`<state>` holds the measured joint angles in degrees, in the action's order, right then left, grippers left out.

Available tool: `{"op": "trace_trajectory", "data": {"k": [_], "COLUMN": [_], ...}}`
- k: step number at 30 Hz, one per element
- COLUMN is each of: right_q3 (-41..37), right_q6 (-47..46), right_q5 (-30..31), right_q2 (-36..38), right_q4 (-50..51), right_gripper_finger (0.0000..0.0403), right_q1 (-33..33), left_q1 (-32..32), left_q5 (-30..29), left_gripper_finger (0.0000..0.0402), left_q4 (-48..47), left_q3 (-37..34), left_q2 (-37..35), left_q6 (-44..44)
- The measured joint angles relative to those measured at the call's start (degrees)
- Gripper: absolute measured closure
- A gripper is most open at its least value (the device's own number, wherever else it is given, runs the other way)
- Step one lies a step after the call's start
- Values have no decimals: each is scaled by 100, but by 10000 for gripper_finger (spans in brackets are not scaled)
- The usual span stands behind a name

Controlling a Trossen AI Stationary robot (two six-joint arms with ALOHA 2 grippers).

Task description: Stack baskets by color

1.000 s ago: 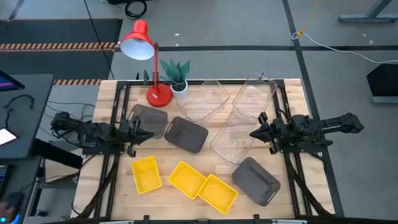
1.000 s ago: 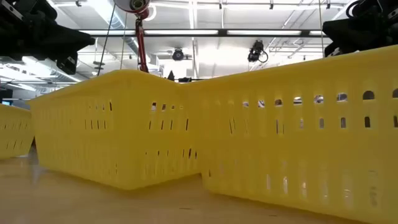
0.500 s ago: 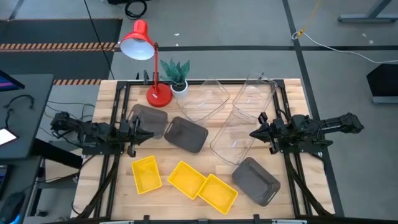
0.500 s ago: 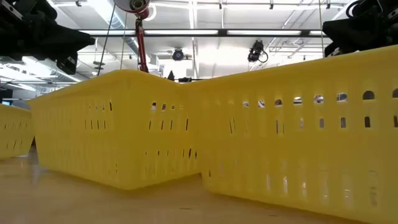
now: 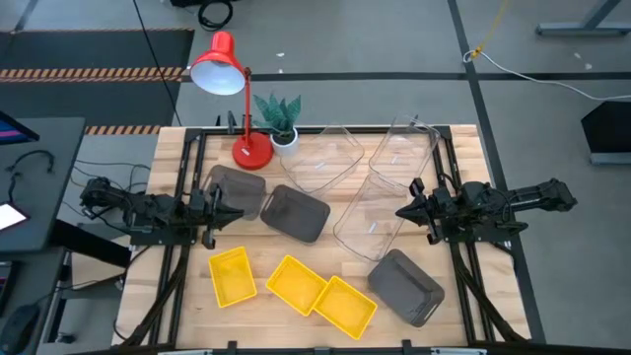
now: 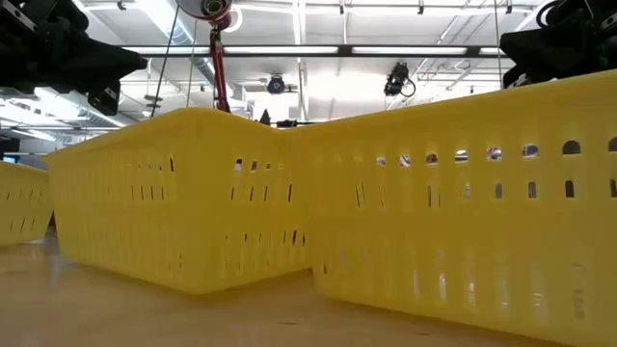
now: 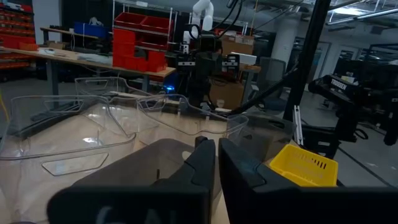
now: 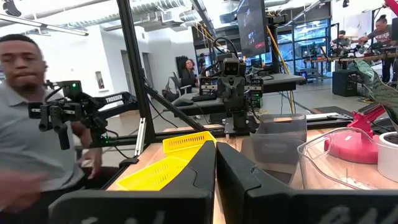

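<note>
1. Nearest to you, along the front edge of the table, you have the three yellow baskets: one alone on the left, then two touching each other, the middle one and the right one. In the low view the two touching ones fill almost the whole picture.
2. Beside them, at the front right, you see one dark grey basket, lying at an angle.
3. A little farther, the left gripper hangs over the left side of the table. Its fingers are pressed together with only a thin gap, and nothing is between them.
4. On the same line, the right gripper hangs over the right side, pointing to the centre. Its fingers are also closed on nothing.
5. Between the two grippers lie two more dark grey baskets: one just beside the left gripper, the other near the centre.
6. Next to the right gripper there is a long clear basket, tilted.
7. Farther back you find two more clear baskets: one behind the centre, one toward the far right.
8. At the far edge stand the red lamp and the small potted plant, side by side.
9. Beyond the table, in the right wrist view, a person in a grey shirt stands near the left arm.
</note>
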<state>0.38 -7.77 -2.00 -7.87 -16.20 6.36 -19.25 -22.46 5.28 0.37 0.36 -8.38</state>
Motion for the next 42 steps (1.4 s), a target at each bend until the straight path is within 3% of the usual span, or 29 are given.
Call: {"op": "trace_trajectory", "data": {"k": [15,18,22,26,34,42], "right_q3": [0,0,0,-1,-1,-1], "right_q6": [0,229,847,893,178,156], "right_q5": [0,50,572,1047,3112,3089], "right_q2": [0,-1,-1,-1,1,0], "right_q4": [1,-111,-920,-1762,-2153,-2150], "right_gripper_finger": [384,384,384,384,384,384], "right_q1": [-1,1,-3,-4,-12,-12], "left_q1": [1,1,7,7,7,7], "left_q5": [0,0,0,0,0,0], "left_gripper_finger": [376,374,369,367,376,367], "left_q4": [1,2,-1,0,-1,0], "left_q3": [1,0,0,1,1,0], "left_q2": [0,0,-1,0,-1,-1], "left_q6": [-16,-344,-406,16,426,454]}}
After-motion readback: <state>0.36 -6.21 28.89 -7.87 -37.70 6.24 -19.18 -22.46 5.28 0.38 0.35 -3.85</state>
